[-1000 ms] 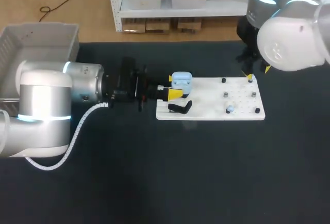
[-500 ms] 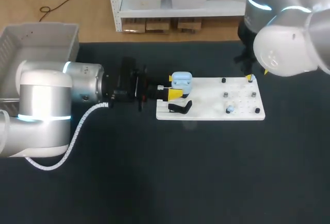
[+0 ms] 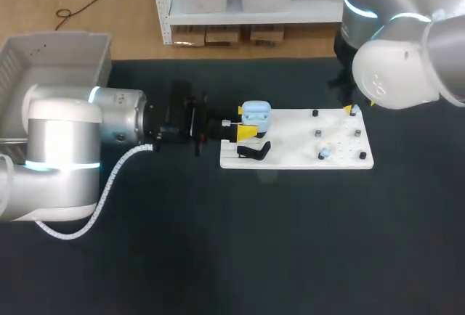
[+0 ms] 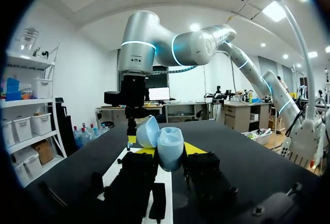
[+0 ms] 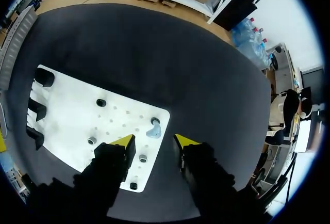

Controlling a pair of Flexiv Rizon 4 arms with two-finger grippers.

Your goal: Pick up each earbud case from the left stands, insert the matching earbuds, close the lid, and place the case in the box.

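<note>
A light blue earbud case (image 3: pixel 256 114) with its lid open is held over the left end of the white board (image 3: pixel 290 130), my left gripper (image 3: pixel 247 132) shut on it. In the left wrist view the case (image 4: pixel 169 149) sits between the yellow tips of that gripper (image 4: pixel 169 153), lid (image 4: pixel 147 131) tilted away. My right gripper (image 3: pixel 356 107) hangs open over the board's far right corner. A light blue earbud (image 5: pixel 153 130) lies just ahead, between its open fingers and untouched by the right gripper (image 5: pixel 154 141). Another blue earbud (image 3: pixel 324 154) rests near the board's front edge.
A black stand (image 3: pixel 254 152) sits on the board's left end; three black stands (image 5: pixel 37 109) show in the right wrist view. Small pegs (image 3: pixel 318 133) dot the board's right half. A grey box (image 3: pixel 51 61) stands at the far left of the table.
My right arm's upper part has swung slightly left while its gripper stays over the board's far right corner. The left arm and the case have not moved.
</note>
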